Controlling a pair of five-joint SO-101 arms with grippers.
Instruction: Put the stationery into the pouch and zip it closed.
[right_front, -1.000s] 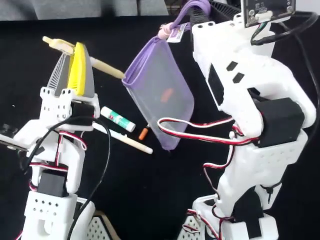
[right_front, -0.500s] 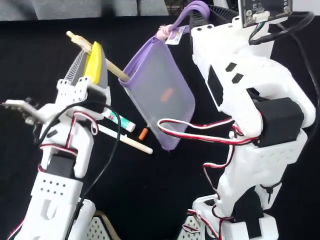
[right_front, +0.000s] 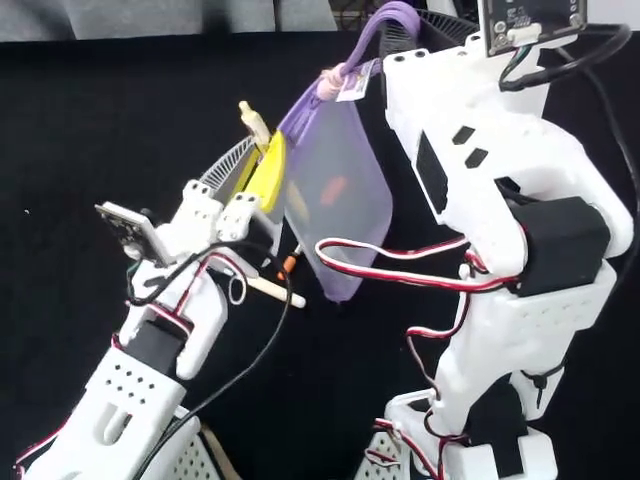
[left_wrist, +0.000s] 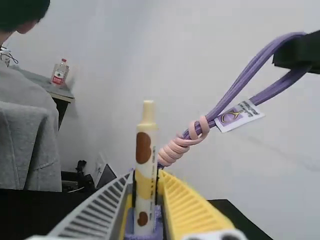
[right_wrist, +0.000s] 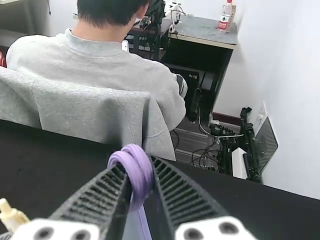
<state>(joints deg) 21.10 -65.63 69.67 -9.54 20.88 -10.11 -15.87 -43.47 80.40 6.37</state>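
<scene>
Tight between left gripper (right_front: 260, 150) jaws, the pen (left_wrist: 146, 150) — lower end in the pouch's mouth (strap (left_wrist: 250, 75) tight in right gripper (right_wrist: 137, 169))

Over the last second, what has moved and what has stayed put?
The left hand, shut on the cream pen, swung across to the edge of the pouch, tipping the pen upright. The right hand kept gripping the purple strap, pouch hanging as before; the white pen and orange piece on the table stayed.

The left arm (right_front: 150, 345) and right arm (right_front: 500, 200) are white plastic shells with black servo blocks and looped red-white-black wires. The left gripper (right_front: 256, 152) has one yellow ribbed finger.
</scene>
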